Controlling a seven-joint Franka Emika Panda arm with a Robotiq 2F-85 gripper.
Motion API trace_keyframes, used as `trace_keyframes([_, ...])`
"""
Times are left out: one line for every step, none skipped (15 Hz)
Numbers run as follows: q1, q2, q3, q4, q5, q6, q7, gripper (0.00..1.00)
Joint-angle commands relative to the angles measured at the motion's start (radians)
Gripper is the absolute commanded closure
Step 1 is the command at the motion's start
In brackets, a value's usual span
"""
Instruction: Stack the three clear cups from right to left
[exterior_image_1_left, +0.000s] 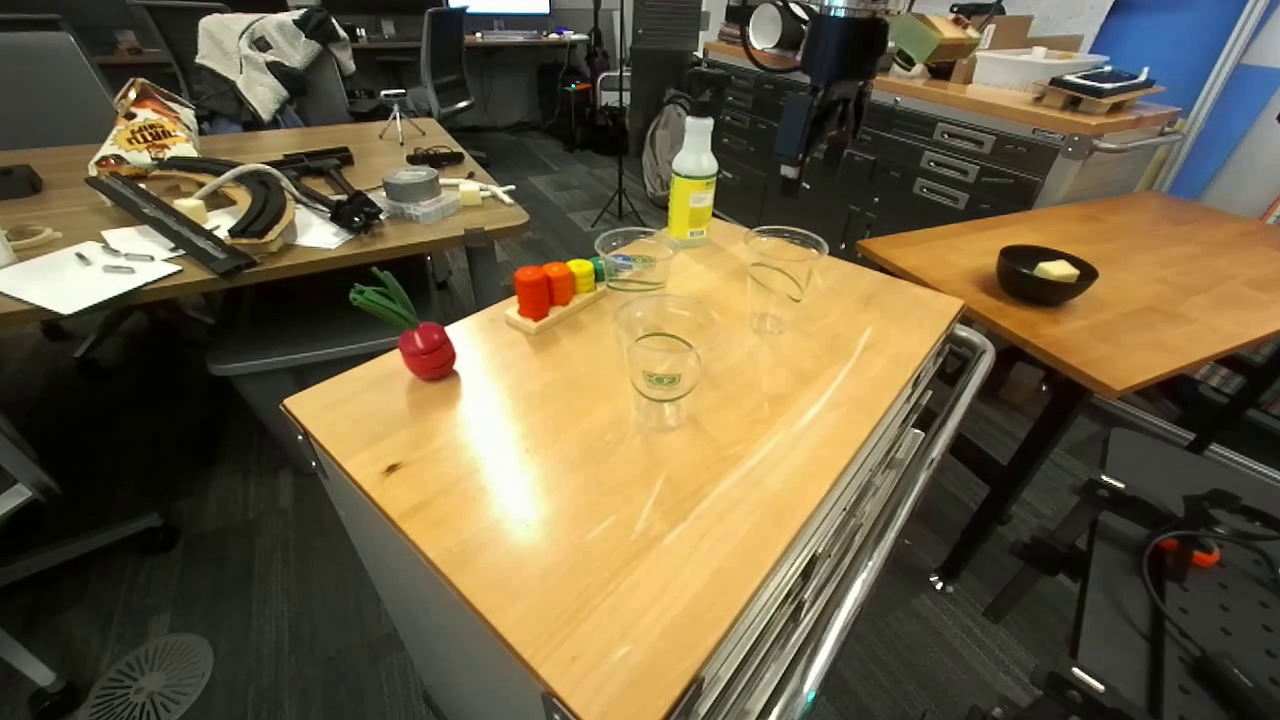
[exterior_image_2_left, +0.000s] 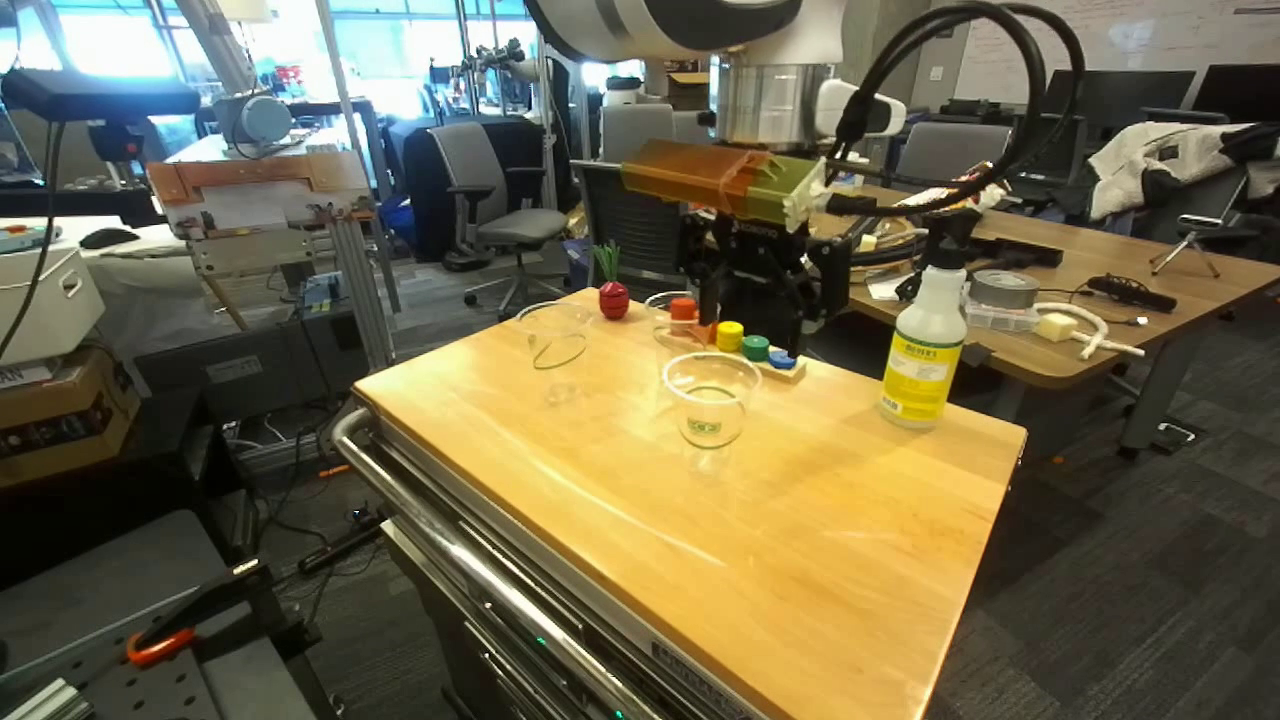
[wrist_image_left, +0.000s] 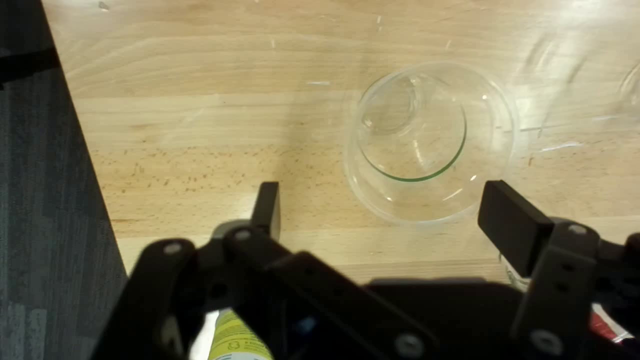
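Clear plastic cup (wrist_image_left: 430, 145), upright on the surface (wrist_image_left: 200, 125), low and just ahead of the parted, unladen jaws, closer to the fingertip (wrist_image_left: 515, 220) at the wrist view's right, so straddling likely wants a shift that way. The other two cups (exterior_image_2_left: 558, 352) seem that way too.

Office-like robotics lab, robot arm (exterior_image_2_left: 775, 98) over the wooden counter (exterior_image_2_left: 800, 560), in exterior views drawer cabinet (exterior_image_1_left: 925, 155), swivel chair (exterior_image_2_left: 475, 175), monitors (exterior_image_2_left: 1120, 98) and written-on whiteboard (exterior_image_2_left: 1130, 30) beyond that counter.
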Motion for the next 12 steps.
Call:
trace_keyframes([-0.044,0.096,0.027,0.112,-0.025,-0.004,0.036,0.00])
trace_keyframes([-0.053,0.122,0.029,0.128,-0.024,-0.010,0.033,0.00])
trace_keyframes([-0.058,0.141,0.032,0.142,-0.027,-0.015,0.035,0.00])
trace_keyframes([-0.063,0.156,0.036,0.147,-0.028,-0.023,0.029,0.00])
trace_keyframes([-0.067,0.166,0.040,0.147,-0.028,-0.025,0.024,0.00])
trace_keyframes([-0.071,0.173,0.047,0.143,-0.025,-0.024,0.019,0.00])
trace_keyframes([-0.073,0.178,0.054,0.139,-0.024,-0.024,0.015,0.00])
trace_keyframes([-0.075,0.184,0.058,0.134,-0.024,-0.022,0.013,0.00])
trace_keyframes([-0.076,0.187,0.062,0.130,-0.025,-0.022,0.015,0.00])
trace_keyframes([-0.078,0.193,0.066,0.129,-0.024,-0.021,0.014,0.00])
trace_keyframes([-0.081,0.198,0.070,0.129,-0.020,-0.022,0.012,0.00])
trace_keyframes([-0.087,0.204,0.075,0.133,-0.010,-0.027,0.004,0.25])
